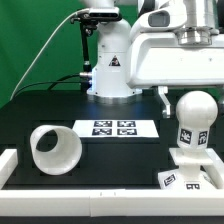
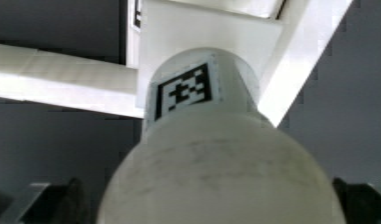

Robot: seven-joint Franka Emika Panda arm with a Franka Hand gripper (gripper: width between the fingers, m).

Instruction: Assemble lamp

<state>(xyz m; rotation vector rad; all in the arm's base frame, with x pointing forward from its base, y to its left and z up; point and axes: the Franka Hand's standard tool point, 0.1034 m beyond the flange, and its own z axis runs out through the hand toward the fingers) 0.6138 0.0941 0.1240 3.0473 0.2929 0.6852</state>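
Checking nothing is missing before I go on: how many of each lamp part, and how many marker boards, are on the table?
base: 1
bulb: 1
shade: 1
marker board: 1
Total: 4

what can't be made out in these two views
- shade: exterior view, its own wall hides its underside; the wrist view doesn't show it at all.
- gripper: the wrist view's frame edge cuts off all but dark, blurred finger parts; contact with the bulb can't be told.
- base tags: exterior view, too small to read.
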